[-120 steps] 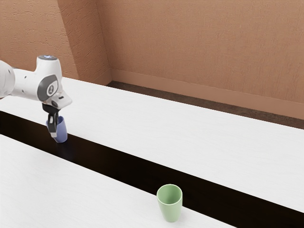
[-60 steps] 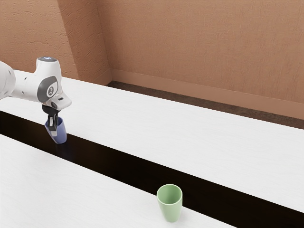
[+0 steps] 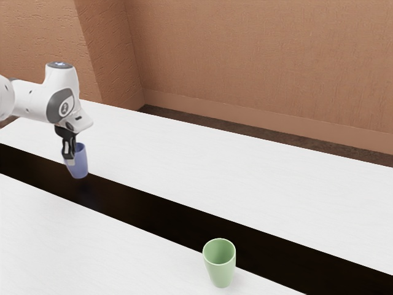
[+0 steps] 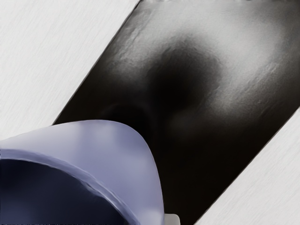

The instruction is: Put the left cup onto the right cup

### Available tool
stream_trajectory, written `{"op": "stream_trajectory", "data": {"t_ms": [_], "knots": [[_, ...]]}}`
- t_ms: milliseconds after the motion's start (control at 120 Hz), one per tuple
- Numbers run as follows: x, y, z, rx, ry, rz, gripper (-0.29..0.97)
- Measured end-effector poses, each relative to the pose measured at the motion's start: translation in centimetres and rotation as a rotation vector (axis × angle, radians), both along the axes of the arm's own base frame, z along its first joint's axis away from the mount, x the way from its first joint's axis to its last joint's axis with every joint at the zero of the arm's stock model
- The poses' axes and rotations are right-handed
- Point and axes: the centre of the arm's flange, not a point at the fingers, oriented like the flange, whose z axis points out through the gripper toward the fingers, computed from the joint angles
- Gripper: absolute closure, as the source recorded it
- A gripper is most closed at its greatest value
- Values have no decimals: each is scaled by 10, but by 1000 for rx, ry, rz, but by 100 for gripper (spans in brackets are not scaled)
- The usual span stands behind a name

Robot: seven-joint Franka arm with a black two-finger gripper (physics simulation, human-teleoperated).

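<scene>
A terracotta wall [image 3: 258, 55] closes off the back of the room. In front of it stretches the white table [image 3: 215, 166], cut slantwise by a glossy black band [image 3: 172, 215].

From the side, the white Franka arm [image 3: 37, 101] comes in at the exterior view's left, its hand bent down over the far end of the band. Under it the black gripper [image 3: 67, 150] is clenched on the rim of the lavender cup [image 3: 78, 163]. One finger seems to sit inside the mouth and the other against the outer wall. The cup hangs close to upright, mouth up, over the black band at the exterior view's left.

Well apart from it, toward the exterior view's lower right, the green cup [image 3: 219, 262] stands upright on the near white slab, just beside the band's edge, with nothing in it that I can see.

The wrist view gives what the side view cannot. Right under the hand the lavender cup [image 4: 93, 154] looms large, its curved outer wall lit and its inside dark. Beyond its rim, a soft dark shadow [image 4: 183, 79] lies on the black band [image 4: 225, 140], with white table [image 4: 47, 47] on either side.
</scene>
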Motion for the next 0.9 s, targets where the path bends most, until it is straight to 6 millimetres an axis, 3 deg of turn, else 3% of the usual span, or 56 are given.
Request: {"op": "stream_trajectory", "data": {"t_ms": [267, 533, 900], "knots": [[12, -34, 14, 26, -9, -71, 76], [19, -63, 44, 43, -48, -121, 76], [37, -123, 71, 71, -87, -212, 76]]}}
